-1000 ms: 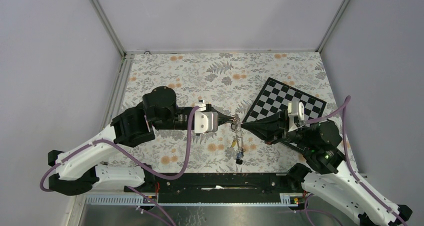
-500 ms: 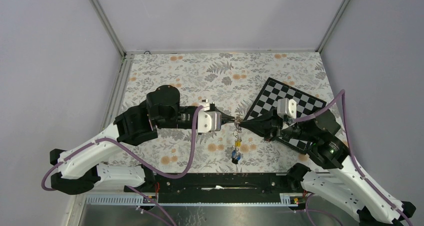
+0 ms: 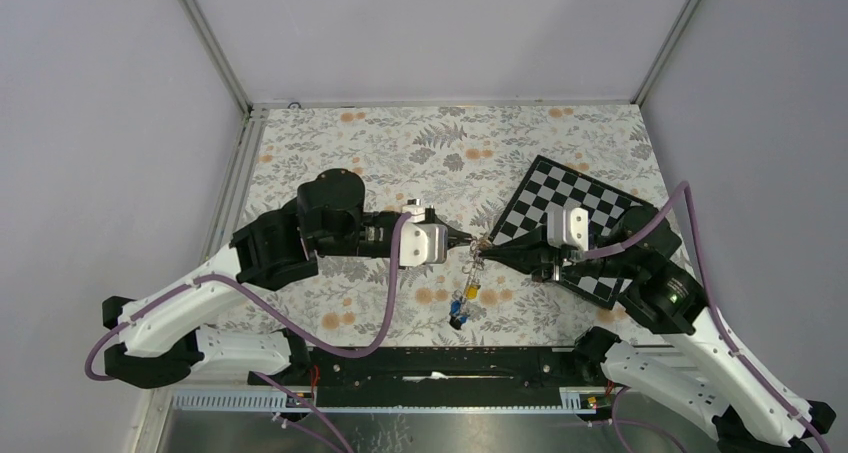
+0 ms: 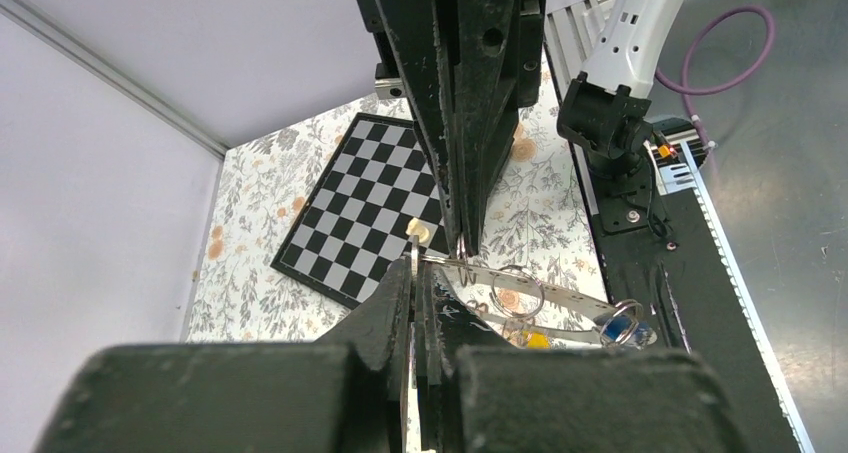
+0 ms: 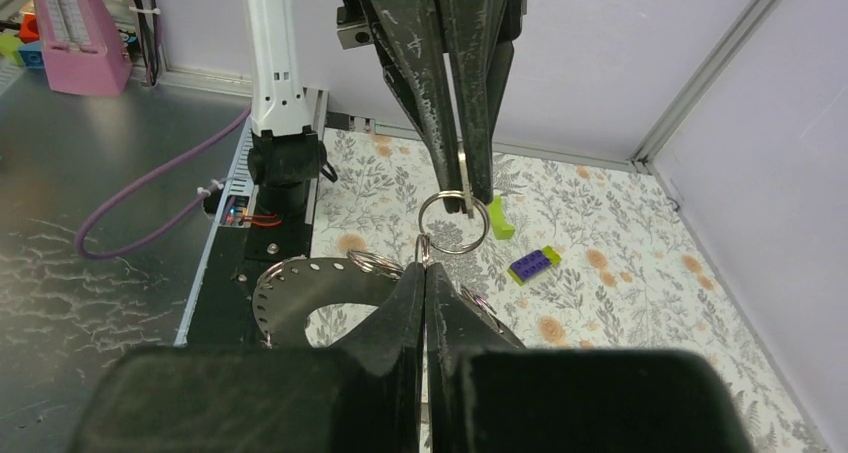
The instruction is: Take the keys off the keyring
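A floral-patterned cloth (image 3: 400,143) covers the table. A black-and-white checkerboard (image 3: 560,185) lies flat on its right half, turned at an angle. A purple-and-green block (image 5: 533,264) rests on the cloth near a small green piece (image 5: 500,219); a pink object (image 5: 75,33) stands beyond the table edge

No legible text, labels, brands or numbers in any view.

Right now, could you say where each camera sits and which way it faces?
Top external: above, behind the bases, looking down at the table; left arm, right arm show.
Left wrist: on left arm, facing the right gripper; own fingers below.
Right wrist: on right arm, facing the left gripper; own fingers below.
Shared: both wrist views show the keyring.
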Available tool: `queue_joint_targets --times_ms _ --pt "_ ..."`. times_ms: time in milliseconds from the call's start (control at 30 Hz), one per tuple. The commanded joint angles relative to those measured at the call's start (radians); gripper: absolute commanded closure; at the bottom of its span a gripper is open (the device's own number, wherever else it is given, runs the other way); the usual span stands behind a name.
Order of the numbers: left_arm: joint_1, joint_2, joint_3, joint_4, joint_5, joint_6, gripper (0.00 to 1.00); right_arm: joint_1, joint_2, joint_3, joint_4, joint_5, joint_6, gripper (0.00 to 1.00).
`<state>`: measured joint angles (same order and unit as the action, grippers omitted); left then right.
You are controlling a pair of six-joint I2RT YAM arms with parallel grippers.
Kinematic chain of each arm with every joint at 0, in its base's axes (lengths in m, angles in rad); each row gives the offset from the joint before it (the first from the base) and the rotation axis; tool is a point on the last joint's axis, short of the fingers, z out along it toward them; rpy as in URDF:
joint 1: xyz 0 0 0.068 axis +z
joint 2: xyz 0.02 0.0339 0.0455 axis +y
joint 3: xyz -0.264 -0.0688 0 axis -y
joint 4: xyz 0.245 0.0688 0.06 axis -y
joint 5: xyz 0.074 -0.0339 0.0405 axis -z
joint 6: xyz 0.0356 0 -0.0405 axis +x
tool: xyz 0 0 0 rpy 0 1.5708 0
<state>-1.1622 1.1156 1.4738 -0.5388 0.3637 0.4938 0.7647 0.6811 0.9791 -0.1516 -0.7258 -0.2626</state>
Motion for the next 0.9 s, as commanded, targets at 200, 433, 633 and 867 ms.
queue_joint_targets --times_ms 200,433,633,867 --pt "0.004 -0.025 0.090 0.109 0.033 0.015 1.00 -0.003 -0.051 0.039 -0.007 -0.071 -0.035 1.00" --pt "0.004 -0.010 0.117 0.097 0.048 0.028 1.00 -0.003 0.001 0.113 -0.077 -0.061 -0.060 1.00" --pt "0.004 -0.022 0.110 0.101 0.026 0.029 1.00 -0.003 -0.043 0.061 0.043 -0.024 0.013 1.00" --pt "0.004 -0.042 0.087 0.109 0.012 0.029 1.00 -0.002 -0.105 -0.041 0.262 0.038 0.143 1.00"
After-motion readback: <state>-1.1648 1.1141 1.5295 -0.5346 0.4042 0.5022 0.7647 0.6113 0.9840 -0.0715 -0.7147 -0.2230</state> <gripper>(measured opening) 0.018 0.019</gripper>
